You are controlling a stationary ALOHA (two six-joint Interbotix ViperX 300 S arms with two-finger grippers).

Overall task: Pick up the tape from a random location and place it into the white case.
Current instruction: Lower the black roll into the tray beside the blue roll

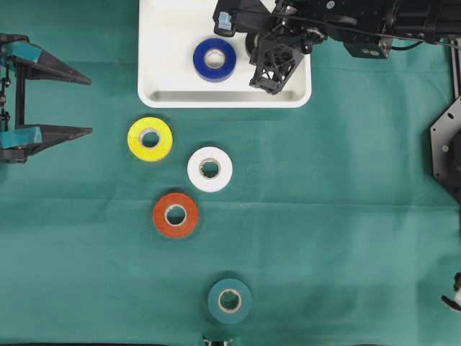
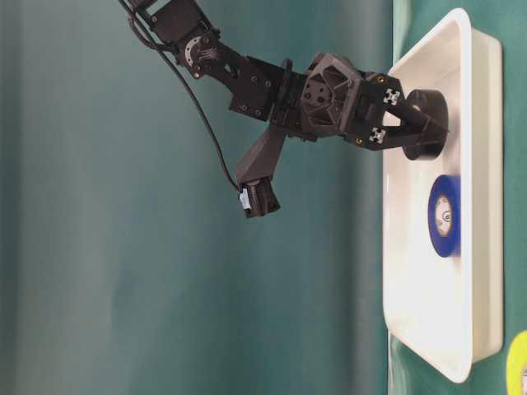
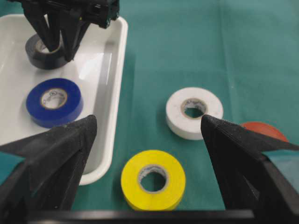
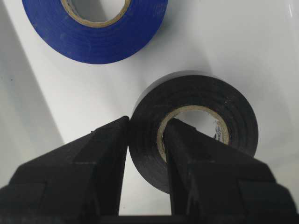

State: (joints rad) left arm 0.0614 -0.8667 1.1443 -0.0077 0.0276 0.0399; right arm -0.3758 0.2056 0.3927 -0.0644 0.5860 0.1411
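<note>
The white case (image 1: 223,99) lies at the back of the green cloth. Inside it are a blue tape roll (image 1: 215,59) and a black tape roll (image 4: 233,116). My right gripper (image 4: 147,128) is shut on the black roll's wall, one finger in the core and one outside. It holds the roll low inside the case, right of the blue roll; whether the roll rests on the floor I cannot tell. My left gripper (image 1: 90,105) stands open at the left edge with nothing between its fingers. In the left wrist view a yellow tape roll (image 3: 153,179) lies between and ahead of the left fingertips.
On the cloth in front of the case lie a yellow roll (image 1: 137,138), a white roll (image 1: 196,169), an orange-red roll (image 1: 162,215) and a dark teal roll (image 1: 216,301) near the front edge. The right arm (image 1: 360,29) reaches in over the case's back right corner.
</note>
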